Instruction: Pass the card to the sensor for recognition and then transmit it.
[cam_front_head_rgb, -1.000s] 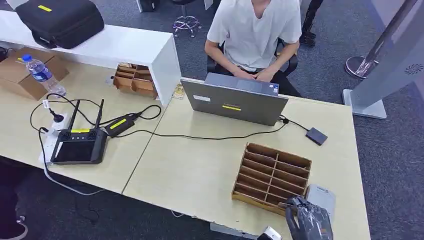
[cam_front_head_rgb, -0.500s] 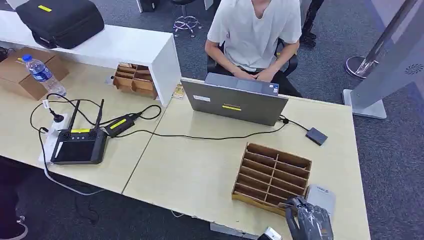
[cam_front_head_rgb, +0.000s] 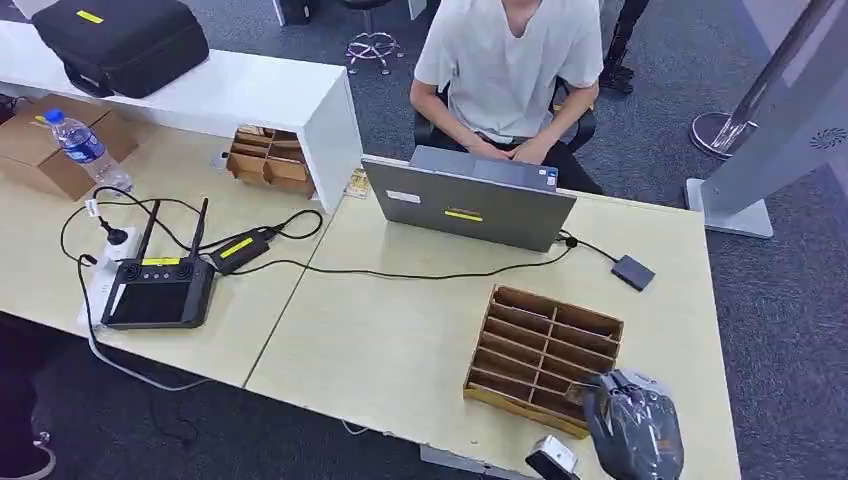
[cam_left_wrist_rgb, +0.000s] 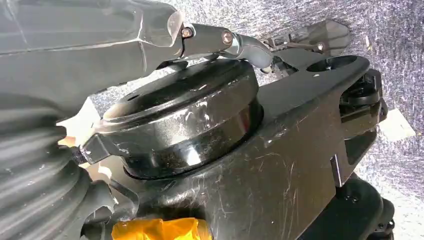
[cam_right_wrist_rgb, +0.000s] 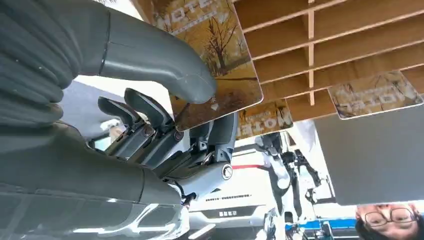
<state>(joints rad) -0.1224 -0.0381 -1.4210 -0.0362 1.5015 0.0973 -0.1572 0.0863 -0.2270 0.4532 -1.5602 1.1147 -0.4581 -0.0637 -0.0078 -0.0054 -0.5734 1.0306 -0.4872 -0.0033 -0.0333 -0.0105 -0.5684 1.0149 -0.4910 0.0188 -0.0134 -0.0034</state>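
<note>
The card is brown with a printed autumn tree scene and pale lettering. The right hand pinches it between thumb and fingers, just beside the wooden slotted rack.

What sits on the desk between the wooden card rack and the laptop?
In the head view, a black cable crosses the bare desk between the wooden card rack and the laptop.

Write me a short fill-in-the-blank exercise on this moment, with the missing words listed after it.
1. The right hand pinches a ____ between thumb and fingers.
2. The wooden organizer stands on the table next to the ____ hand.
3. The person sits behind an open ____.
4. The small black sensor is wired to the ____.

Missing words: card; right; laptop; laptop
</note>
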